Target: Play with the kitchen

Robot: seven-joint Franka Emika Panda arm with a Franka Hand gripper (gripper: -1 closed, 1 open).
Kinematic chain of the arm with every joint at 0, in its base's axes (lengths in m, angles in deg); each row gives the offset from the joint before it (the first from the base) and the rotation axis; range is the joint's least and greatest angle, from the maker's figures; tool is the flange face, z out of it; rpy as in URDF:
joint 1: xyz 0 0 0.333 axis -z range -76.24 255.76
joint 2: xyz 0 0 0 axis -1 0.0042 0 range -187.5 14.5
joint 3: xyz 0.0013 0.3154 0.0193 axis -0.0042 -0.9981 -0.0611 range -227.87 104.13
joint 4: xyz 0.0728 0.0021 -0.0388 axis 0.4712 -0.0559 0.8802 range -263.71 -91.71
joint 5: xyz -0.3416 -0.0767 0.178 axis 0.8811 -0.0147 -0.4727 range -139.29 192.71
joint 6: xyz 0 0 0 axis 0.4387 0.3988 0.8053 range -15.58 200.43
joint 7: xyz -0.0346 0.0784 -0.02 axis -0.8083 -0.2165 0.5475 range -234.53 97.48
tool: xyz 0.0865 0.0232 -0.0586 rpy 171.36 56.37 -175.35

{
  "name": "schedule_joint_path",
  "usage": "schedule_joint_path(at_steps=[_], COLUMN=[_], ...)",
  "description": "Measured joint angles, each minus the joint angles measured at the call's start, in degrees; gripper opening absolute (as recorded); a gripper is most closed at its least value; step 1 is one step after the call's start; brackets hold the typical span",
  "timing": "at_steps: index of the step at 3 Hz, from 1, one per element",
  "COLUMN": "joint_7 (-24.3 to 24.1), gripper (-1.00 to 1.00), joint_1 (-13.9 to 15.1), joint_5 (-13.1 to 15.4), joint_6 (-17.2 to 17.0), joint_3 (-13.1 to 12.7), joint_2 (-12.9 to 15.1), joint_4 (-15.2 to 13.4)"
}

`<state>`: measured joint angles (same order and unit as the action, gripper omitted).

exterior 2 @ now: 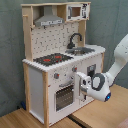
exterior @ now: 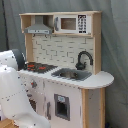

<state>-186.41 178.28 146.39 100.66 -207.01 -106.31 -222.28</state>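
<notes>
In the second exterior view we see the gripper (exterior 2: 80,85) at the windowed oven door (exterior 2: 65,96) of the kitchen (exterior 2: 59,65), finger spread indeterminable, kitchen upright on the wooden tabletop (exterior 2: 30,119).

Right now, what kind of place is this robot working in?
Likely a robot lab or test setup, not a home: a toy kitchen stands on a plain wooden tabletop before a grey backdrop curtain, with the robot arm at its front.
</notes>
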Motion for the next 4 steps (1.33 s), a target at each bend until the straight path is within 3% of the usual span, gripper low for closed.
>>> schedule_joint_path(at_steps=[1,2,4], joint_7=[0.2,0.2,3.2], gripper=[1.00,-1.00,-1.00], joint_1=[1.1,1.1,1.0], joint_5=[0.0,0.0,-9.4], joint_6=[0.9,0.9,-4.9], joint_3=[0.4,0.4,-4.0], joint_2=[-0.8,-0.8,-0.5], joint_4=[1.0,1.0,1.2])
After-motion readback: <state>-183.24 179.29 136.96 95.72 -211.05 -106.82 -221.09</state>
